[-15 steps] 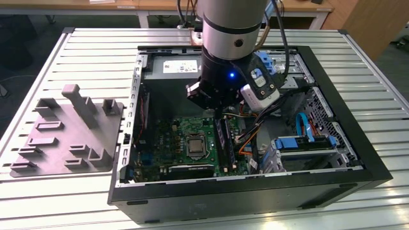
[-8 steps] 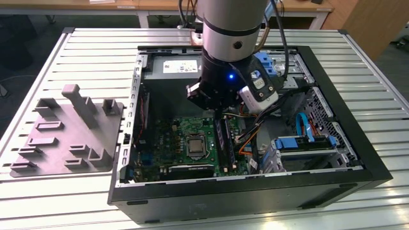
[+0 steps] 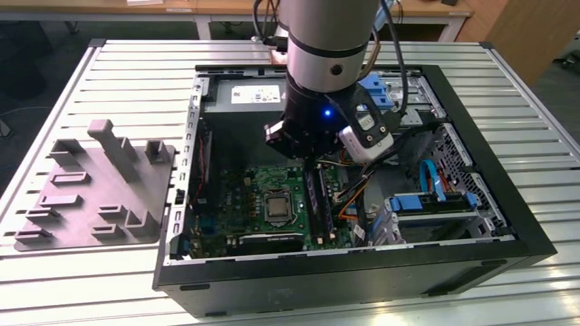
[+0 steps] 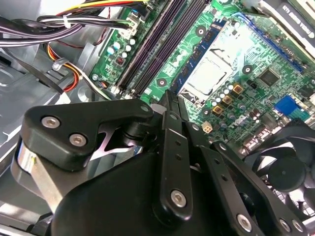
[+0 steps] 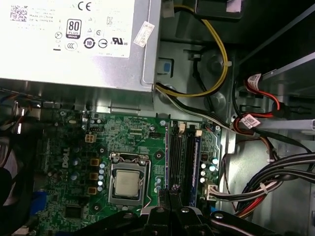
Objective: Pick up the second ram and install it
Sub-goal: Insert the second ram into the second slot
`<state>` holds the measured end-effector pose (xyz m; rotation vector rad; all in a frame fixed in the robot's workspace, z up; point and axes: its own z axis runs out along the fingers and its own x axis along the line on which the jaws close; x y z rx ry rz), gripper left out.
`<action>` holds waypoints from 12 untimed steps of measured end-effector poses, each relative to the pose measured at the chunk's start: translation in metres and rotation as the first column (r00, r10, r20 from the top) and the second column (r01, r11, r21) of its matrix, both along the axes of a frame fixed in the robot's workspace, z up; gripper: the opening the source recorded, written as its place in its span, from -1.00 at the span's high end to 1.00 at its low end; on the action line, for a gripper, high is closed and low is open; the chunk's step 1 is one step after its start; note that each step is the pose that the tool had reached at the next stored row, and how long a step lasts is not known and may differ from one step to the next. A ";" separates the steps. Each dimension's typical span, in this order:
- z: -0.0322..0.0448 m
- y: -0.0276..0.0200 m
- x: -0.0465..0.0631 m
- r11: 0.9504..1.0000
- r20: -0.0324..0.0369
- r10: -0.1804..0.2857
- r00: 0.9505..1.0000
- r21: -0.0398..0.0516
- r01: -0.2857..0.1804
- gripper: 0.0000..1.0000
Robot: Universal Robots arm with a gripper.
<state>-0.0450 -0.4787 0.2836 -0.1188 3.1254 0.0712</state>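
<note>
At the lower middle of the second wrist view, the fingers (image 4: 173, 132) are pressed together. Just past their tips, mid-frame in the first wrist view, the second ram (image 5: 173, 157) seems to be held upright between them, above the green motherboard (image 5: 133, 132). The grey power supply (image 5: 74, 44) is at upper left.

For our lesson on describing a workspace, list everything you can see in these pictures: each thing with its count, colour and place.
Table: one, silver, slatted, under everything.
Computer case: one, black, open, on the table.
Parts tray: one, grey, on the table at the exterior view's left of the case.
Power supply: one, grey, inside the case, beside the motherboard.
Motherboard: one, green, on the case floor.
Processor: one, silver, mid-motherboard.
Memory slots: one bank, black, beside the processor.
Cables: many, yellow, red, black, beside the motherboard.
Fan: one, black, at the motherboard's edge.
Arm: one, silver, reaching into the case; black jaws closed together above the memory slots.
</note>
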 end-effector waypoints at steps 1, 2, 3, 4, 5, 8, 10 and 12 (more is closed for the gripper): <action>-0.0006 0.0000 0.000 1.000 0.000 0.002 1.000 0.000 -0.002 0.77; -0.0012 0.0000 0.000 1.000 0.000 0.004 1.000 0.000 -0.004 0.77; -0.0019 0.0000 0.000 1.000 0.000 0.004 1.000 0.000 -0.004 0.77; -0.0025 0.0000 0.000 1.000 0.000 0.004 1.000 0.000 -0.004 0.77; -0.0032 0.0000 0.000 1.000 0.000 0.004 1.000 0.000 -0.004 0.77; -0.0057 -0.0001 0.001 1.000 0.000 0.003 1.000 0.000 -0.003 0.77; -0.0074 -0.0006 0.002 1.000 0.000 0.000 1.000 0.000 0.000 0.77; -0.0090 -0.0010 0.003 1.000 0.000 -0.005 1.000 0.000 0.005 0.77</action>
